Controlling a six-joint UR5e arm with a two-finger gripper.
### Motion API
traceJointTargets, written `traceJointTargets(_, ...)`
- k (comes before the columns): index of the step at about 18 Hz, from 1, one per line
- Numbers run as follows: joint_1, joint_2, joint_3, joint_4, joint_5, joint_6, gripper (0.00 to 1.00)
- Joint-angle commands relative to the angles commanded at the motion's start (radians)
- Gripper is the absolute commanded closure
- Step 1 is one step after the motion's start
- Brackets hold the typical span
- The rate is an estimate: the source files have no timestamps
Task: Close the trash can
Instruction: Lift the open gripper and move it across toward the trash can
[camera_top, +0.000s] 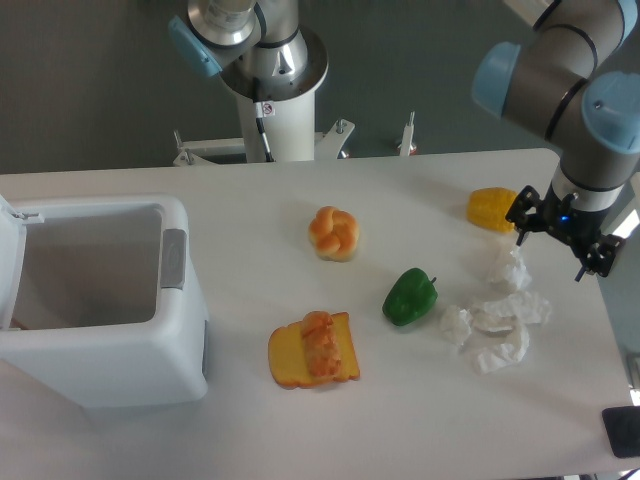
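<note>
The large white trash can (110, 345) stands at the left of the table with its top open, and I can see into its hollow inside. Its lid (9, 255) is swung up on the far left side, mostly cut off by the frame edge. The grey latch (173, 258) sits on the right rim. My gripper (550, 255) is far to the right, pointing down over crumpled white paper, with its fingers spread, open and empty.
A yellow bell pepper (490, 208) lies beside the gripper. Crumpled white paper (500, 320) lies below the gripper. A green pepper (408, 296), an orange bun (334, 232) and a toast with topping (312, 351) lie mid-table. The arm's base (275, 95) is at the back.
</note>
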Motion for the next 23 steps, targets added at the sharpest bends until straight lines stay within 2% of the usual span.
traceJointTargets(4, -0.032, 0.006, -0.006, 0.000, 0.003, -0.020, 0.00)
traceJointTargets(6, -0.038, 0.035, -0.046, -0.003, -0.002, -0.058, 0.00)
traceJointTargets(8, -0.051, 0.099, -0.113, -0.002, 0.017, -0.075, 0.00)
traceJointTargets(10, -0.081, 0.170, -0.155, -0.005, 0.090, -0.092, 0.00)
traceJointTargets(12, -0.145, 0.234, -0.196, -0.006, 0.092, -0.115, 0.00)
traceJointTargets(15, -0.182, 0.340, -0.264, -0.025, 0.089, -0.198, 0.00)
traceJointTargets(18, -0.270, 0.406, -0.299, -0.064, 0.087, -0.277, 0.00)
traceJointTargets(21, -0.337, 0.486, -0.330, -0.075, 0.061, -0.366, 0.00)
traceJointTargets(23, -0.377, 0.532, -0.345, -0.112, 0.046, -0.400, 0.00)
